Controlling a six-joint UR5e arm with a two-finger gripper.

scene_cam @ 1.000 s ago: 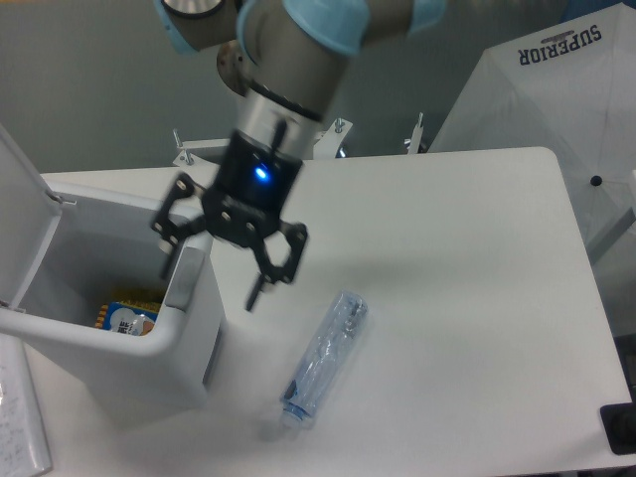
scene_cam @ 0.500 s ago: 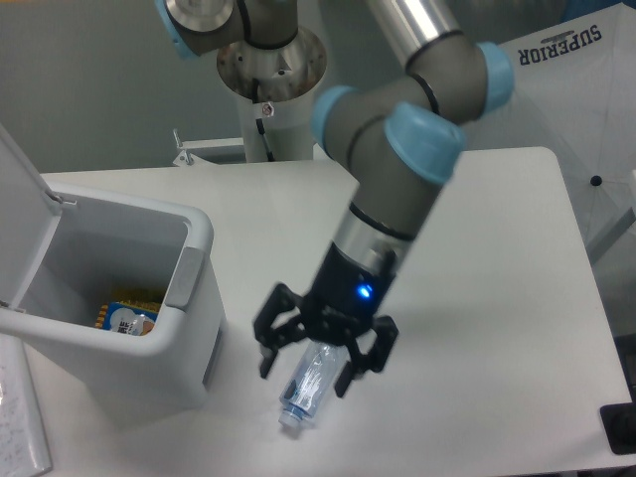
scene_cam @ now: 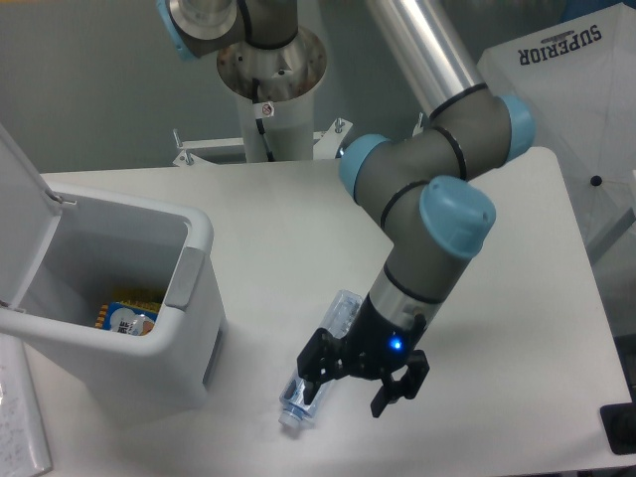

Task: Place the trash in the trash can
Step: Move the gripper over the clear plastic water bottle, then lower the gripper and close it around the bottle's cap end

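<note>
The trash in view is a crushed clear water bottle (scene_cam: 323,358) with a bluish label, lying slantwise on the white table with its white cap toward the front edge. My gripper (scene_cam: 344,400) is still well above the table, near the bottle's cap half, and stands open. Its left finger (scene_cam: 309,384) overlaps the bottle's lower part, while the right finger is in the air above bare table to the bottle's right. The trash can (scene_cam: 191,273), a large white bin with its lid (scene_cam: 20,214) swung up, stands at the left, a short way from the bottle.
An orange-and-blue snack packet (scene_cam: 129,318) lies inside the bin. The robot base (scene_cam: 268,60) rises behind the table. A white canopy printed SUPERIOR (scene_cam: 561,70) is at the right. A dark object (scene_cam: 618,427) sits at the front right corner.
My gripper has swung from beside the bin's rim rightward and down toward the bottle, staying open. The bottle lies about where it was.
</note>
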